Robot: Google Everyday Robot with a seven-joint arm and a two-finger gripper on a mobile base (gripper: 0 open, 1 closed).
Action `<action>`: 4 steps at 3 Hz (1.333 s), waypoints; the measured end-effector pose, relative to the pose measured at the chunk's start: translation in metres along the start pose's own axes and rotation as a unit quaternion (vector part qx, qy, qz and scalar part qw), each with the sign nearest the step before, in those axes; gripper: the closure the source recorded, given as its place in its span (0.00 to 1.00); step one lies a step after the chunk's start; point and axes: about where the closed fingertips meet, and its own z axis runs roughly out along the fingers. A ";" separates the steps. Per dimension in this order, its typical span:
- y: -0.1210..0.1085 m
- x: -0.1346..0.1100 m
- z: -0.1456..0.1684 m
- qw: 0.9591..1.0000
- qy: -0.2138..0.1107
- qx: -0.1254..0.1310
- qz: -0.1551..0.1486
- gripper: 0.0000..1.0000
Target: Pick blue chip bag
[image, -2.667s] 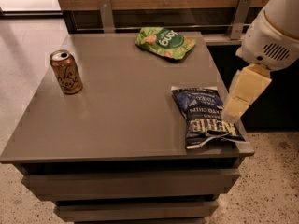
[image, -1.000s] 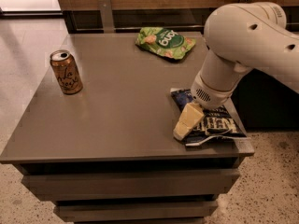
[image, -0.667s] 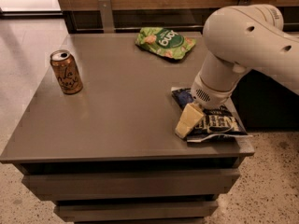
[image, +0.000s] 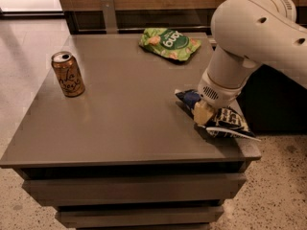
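Three things are sitting on the gray table [image: 124,128]. Picture the table top as a clock face, with 6 o'clock at the front edge.

The blue chip bag [image: 229,122] is lying at about 4 o'clock, near the right edge and the front corner. It is dark blue with white letters, and it is looking crinkled and bunched up.

The gripper [image: 204,113] is sitting right on the left part of the blue chip bag and touching it. Its pale yellow tip is covering some of the bag. The gripper is nearly closed, and it is pinching the bag.

The big white arm [image: 254,28] is reaching in from 2 o'clock and bending down to the bag.

The green chip bag [image: 169,43] is lying flat at about 1 o'clock, near the back edge and well apart from the blue one.

The gold can [image: 68,74] is standing upright at about 10 o'clock, near the left edge, far from both bags.
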 end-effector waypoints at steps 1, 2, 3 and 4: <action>0.000 0.000 -0.001 1.000 0.000 0.000 0.000 1.00; 0.000 0.000 -0.001 1.000 0.000 0.000 0.000 1.00; -0.007 -0.016 -0.028 0.999 -0.027 0.023 -0.037 1.00; -0.014 -0.030 -0.052 0.996 -0.051 0.041 -0.068 1.00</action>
